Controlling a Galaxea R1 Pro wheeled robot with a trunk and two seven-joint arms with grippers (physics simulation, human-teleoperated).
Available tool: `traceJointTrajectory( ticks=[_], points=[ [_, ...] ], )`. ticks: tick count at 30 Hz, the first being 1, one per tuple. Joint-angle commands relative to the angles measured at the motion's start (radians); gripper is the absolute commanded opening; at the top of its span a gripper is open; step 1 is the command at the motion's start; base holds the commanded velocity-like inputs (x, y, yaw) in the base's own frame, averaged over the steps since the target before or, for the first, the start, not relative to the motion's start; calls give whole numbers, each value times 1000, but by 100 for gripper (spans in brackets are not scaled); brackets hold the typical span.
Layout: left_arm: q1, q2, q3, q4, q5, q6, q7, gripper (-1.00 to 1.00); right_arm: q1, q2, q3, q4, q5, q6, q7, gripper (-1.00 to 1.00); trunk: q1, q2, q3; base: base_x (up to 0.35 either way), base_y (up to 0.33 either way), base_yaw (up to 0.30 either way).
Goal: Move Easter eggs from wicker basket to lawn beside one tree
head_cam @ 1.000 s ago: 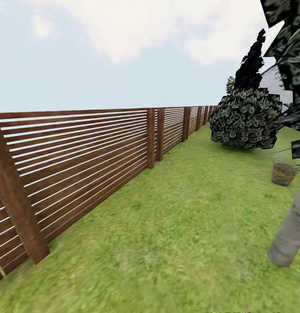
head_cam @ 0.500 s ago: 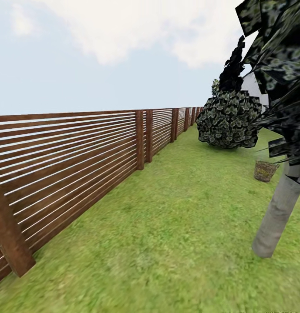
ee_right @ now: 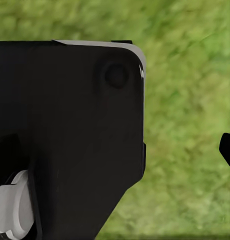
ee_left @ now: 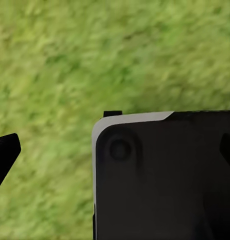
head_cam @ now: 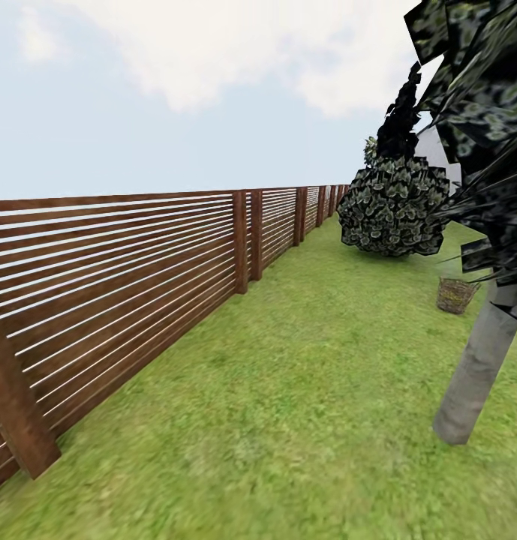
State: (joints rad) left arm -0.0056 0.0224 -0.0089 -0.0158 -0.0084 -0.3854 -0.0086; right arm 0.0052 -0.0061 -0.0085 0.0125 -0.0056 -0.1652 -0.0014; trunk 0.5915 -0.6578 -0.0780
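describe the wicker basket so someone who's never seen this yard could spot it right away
Follow the long brown slatted fence toward the far end of the lawn, where a round dark bush sits. The wicker basket stands on the grass this side of that bush and to its right, just beyond the pale grey tree trunk. It is the one small, tan, woven thing among all the green and dark foliage.

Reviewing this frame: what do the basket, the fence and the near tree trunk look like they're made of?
The wicker basket looks like loosely woven tan wicker, judging by its criss-cross open weave; at this distance the detail is faint. The fence appears to be dark brown wood, matte, with horizontal slats between thick posts. The tree trunk reads as smooth pale grey bark, with no visible grain.
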Motion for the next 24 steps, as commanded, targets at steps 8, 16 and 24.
traceJointTrajectory(
  ticks=[8, 16, 24],
  points=[
    [-1, 1, -2, 1, -3, -3, -2, 100, -1, 0, -1, 1, -1, -5, 0, 100, 0, -1, -1, 186, 0, 0],
    [-1, 1, -2, 1, -3, -3, -2, 100, -1, 0, -1, 1, -1, -5, 0, 100, 0, -1, -1, 307, 0, 0],
    [-1, 1, -2, 1, -2, -3, -2, 100, -1, 0, -1, 1, -1, -5, 0, 100, 0, -1, -1, 308, 0, 0]
  ],
)
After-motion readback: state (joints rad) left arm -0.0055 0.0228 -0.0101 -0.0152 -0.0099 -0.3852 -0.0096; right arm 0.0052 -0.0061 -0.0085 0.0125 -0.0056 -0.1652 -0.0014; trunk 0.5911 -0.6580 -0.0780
